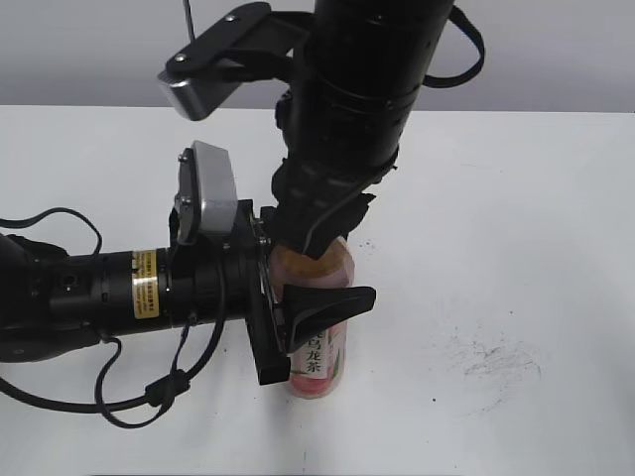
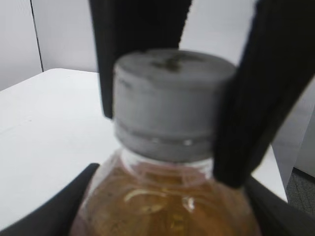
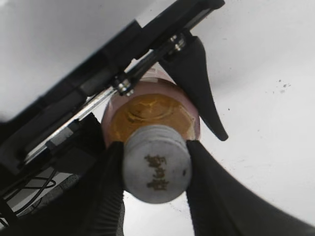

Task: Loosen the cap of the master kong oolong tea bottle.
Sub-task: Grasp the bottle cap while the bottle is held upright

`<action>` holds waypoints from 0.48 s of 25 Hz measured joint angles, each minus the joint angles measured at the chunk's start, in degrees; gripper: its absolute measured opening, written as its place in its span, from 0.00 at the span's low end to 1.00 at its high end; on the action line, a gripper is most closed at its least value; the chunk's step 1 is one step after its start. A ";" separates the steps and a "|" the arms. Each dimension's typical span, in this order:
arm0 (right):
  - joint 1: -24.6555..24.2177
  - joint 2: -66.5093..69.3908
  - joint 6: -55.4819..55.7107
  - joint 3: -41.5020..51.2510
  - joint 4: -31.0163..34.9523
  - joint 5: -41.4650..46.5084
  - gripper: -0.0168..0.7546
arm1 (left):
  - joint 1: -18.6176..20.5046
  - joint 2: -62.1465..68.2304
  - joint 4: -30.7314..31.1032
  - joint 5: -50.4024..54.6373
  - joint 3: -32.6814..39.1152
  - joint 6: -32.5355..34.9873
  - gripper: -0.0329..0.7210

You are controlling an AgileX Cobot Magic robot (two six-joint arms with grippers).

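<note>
Nearest the exterior camera, the master kong oolong tea bottle point(image 1: 319, 359) stands upright on the white table point(image 1: 516, 218), its pink label facing forward. The left gripper point(image 1: 298, 322) reaches in from the side and clamps the bottle's body between its black fingers, holding it steady. Above it, the right gripper point(image 3: 156, 169) comes down from the top, and its two fingers sit against opposite sides of the cap point(image 3: 156, 163), closed on it in the right wrist view. The left wrist view shows the same thing from the side: dark fingers point(image 2: 261, 98) flank the grey cap point(image 2: 170, 101), which sits fully seated on the neck, a short band of clear plastic showing between its lower ring and the tea-filled shoulder.

By these pictures the task looks set up but not finished: bottle braced, cap gripped, and no sign that the cap has lifted or tilted. Whether it has begun to turn cannot be told. The twist itself appears to remain.

Count: one bottle, one cap, two grippers, one table. Beyond the table stands a plain grey wall point(image 1: 556, 59).
</note>
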 joint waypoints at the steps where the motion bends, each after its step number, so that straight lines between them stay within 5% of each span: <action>1: 0.00 0.00 0.00 0.00 -0.02 0.00 0.39 | 0.00 0.00 0.00 0.00 0.00 0.00 0.64; 12: 0.00 0.05 -1.69 -0.48 -0.45 0.07 0.48 | 0.00 0.00 -0.12 0.00 0.00 0.00 0.64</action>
